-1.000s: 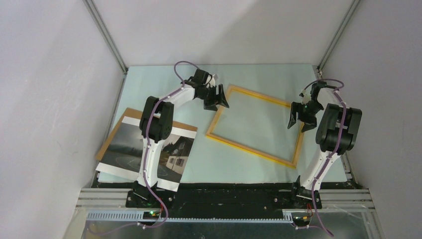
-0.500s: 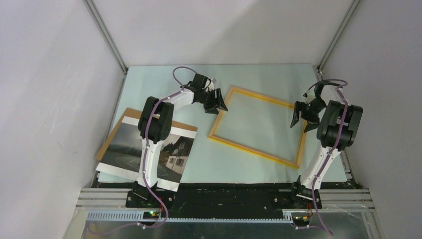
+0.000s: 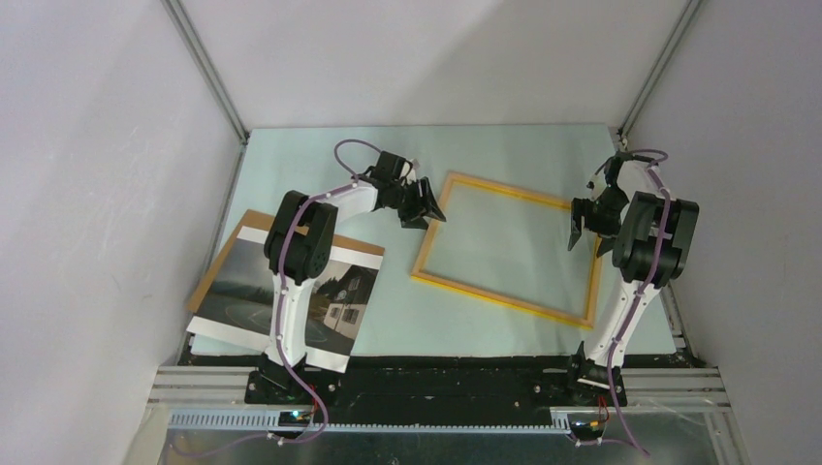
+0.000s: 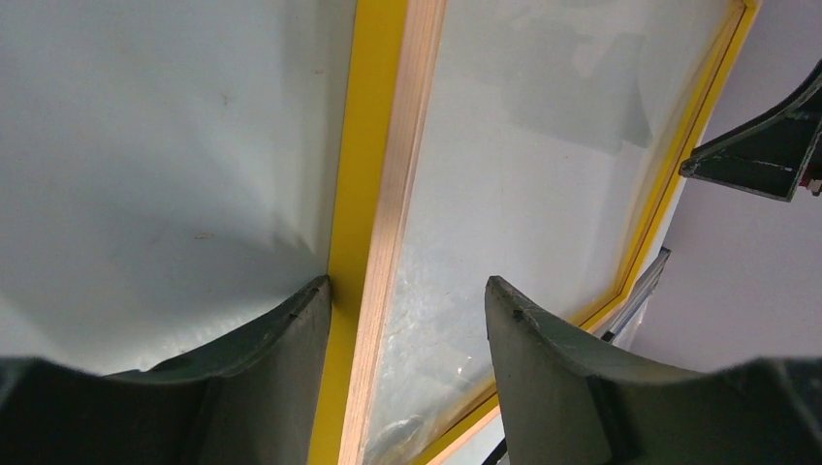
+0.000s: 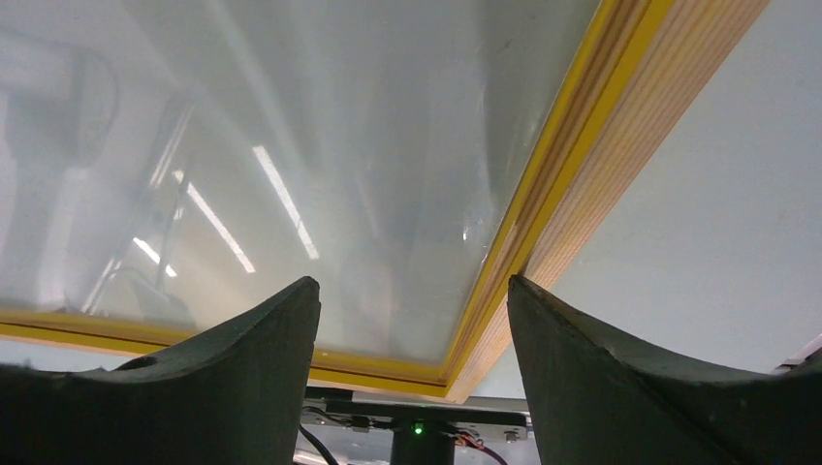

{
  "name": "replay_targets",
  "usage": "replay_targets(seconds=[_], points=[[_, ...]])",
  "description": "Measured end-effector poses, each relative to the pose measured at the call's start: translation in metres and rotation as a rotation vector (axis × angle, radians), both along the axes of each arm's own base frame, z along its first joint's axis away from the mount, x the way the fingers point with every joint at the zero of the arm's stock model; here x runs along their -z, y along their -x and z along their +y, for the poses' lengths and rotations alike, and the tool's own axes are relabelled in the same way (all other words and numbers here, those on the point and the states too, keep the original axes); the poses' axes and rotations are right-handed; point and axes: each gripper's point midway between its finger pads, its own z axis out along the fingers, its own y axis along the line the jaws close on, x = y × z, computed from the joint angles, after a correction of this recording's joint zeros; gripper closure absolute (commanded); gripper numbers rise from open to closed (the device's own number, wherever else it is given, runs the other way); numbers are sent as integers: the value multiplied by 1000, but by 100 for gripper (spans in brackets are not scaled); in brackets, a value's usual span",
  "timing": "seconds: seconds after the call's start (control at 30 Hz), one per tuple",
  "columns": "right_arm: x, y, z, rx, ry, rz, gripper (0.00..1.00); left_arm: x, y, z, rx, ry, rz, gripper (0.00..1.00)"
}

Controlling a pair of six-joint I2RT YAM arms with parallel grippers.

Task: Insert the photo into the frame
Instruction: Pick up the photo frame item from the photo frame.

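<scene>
**A:** Where's the frame?

**B:** Flat on the tabletop, from the middle out toward 3 o'clock in the overhead view. It's skewed a little, with its far-left corner pointing to about 11 o'clock.

**A:** And the photo?

**B:** Down at 8 o'clock, well apart from the frame. It lies face up on a brown backing board, and the left arm crosses above it.

**A:** What's the left claw doing?

**B:** It's at the frame's 10 o'clock corner with its jaws apart, astride the left rail. From the wrist camera, the left claw has one finger right against the rail's yellow outer edge. The other finger is over the clear pane, away from the wood. Nothing is clamped.

**A:** And the right claw?

**B:** It's at the frame's 2 o'clock end, over the right rail, also with jaws apart. In its own view, the right claw has the rail running up between the fingers toward 1 o'clock. One finger is over the glass, which reflects strip lights. The other is over the rail's wooden outer part.

**A:** Are they touching the wood?

**B:** I can't tell from that angle, but no grip shows.
</scene>
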Motion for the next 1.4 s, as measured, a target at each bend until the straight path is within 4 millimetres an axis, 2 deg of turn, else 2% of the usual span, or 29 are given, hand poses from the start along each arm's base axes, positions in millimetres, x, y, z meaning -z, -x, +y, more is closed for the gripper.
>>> replay_targets(seconds=[0.7, 1.03, 1.17, 1.27, 1.4], points=[[1, -1, -1, 26, 26, -2, 26, 0, 1, -2, -27, 5, 7, 37], [-3, -4, -1, 97, -46, -101, 28, 0, 1, -2, -27, 7, 8, 36], [5, -19, 7, 97, -99, -181, 28, -1, 10, -13, -2, 18, 18, 36], [9, -23, 12, 94, -122, -208, 28, -3, 21, -24, 29, 30, 28, 36], [6, -26, 12, 94, -116, -238, 28, -3, 26, -30, 45, 34, 31, 36]])
